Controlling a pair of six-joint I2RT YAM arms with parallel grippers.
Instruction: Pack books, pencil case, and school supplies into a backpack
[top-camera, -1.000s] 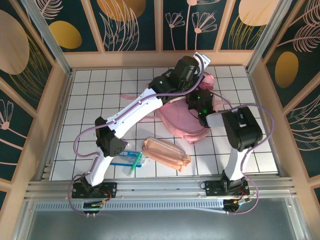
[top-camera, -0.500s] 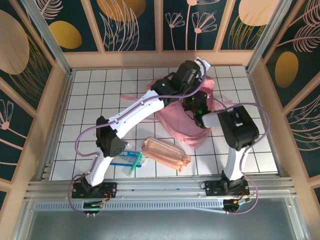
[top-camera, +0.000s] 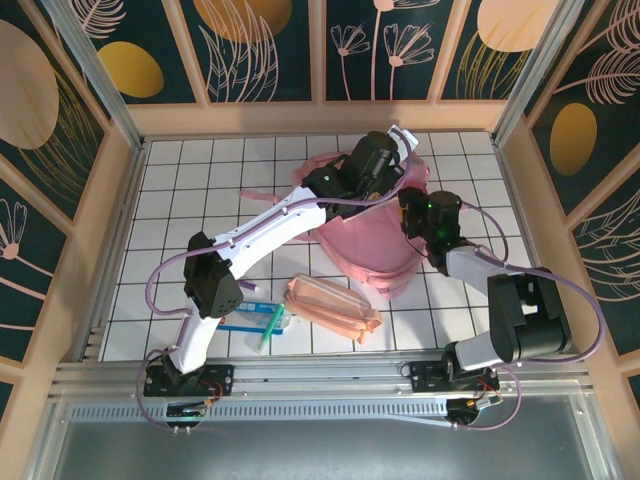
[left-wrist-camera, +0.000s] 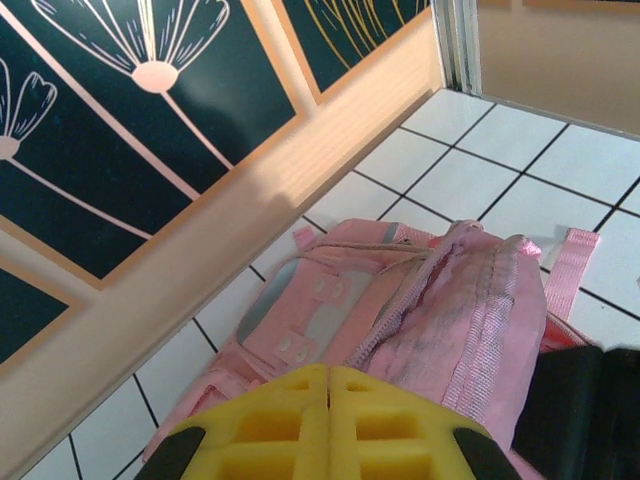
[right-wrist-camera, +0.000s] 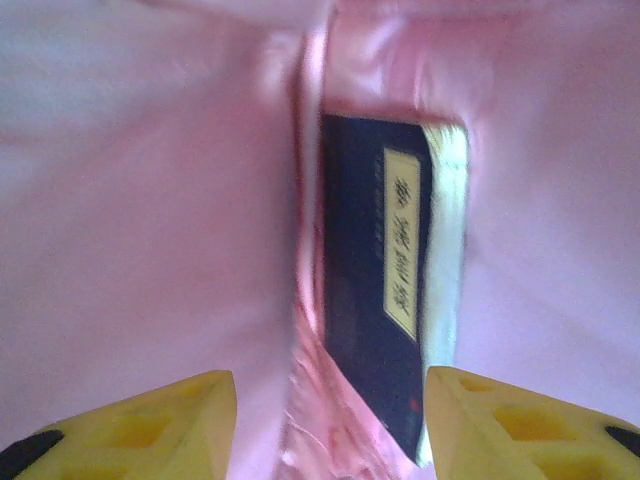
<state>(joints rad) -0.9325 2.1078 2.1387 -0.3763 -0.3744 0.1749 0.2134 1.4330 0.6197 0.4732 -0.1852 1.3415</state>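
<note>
**Top external view.** The backpack (top-camera: 365, 240) lies on the tabletop (top-camera: 200, 190). My left arm reaches to its far rim. My right arm has swung back, so my right jaws have moved from over the backpack's middle to its right edge. The pencil case (top-camera: 332, 308) lies just beside the backpack's near side. The white-and-blue packet (top-camera: 250, 318) and the green pen (top-camera: 270, 328) lie further to its near left. None of the three is packed yet.

**Left wrist view.** My left jaws are clenched, and the two yellow fingers (left-wrist-camera: 270, 420) meet with no gap. They sit at the backpack (left-wrist-camera: 430, 310), above its zipped rim. I cannot tell whether fabric is pinched between them.

**Right wrist view.** My right jaws were clenched a second ago and now stand released. The fingers (right-wrist-camera: 140, 420) are wide apart and hold nothing. The navy booklet (right-wrist-camera: 370, 300) stands beyond them in the slot of the backpack (right-wrist-camera: 130, 200), with pink lining on either side and clear of both fingers.

**Meaning for the task.** I judge the book deposited and that step complete. The pencil case, packet and pen remain to be packed.
</note>
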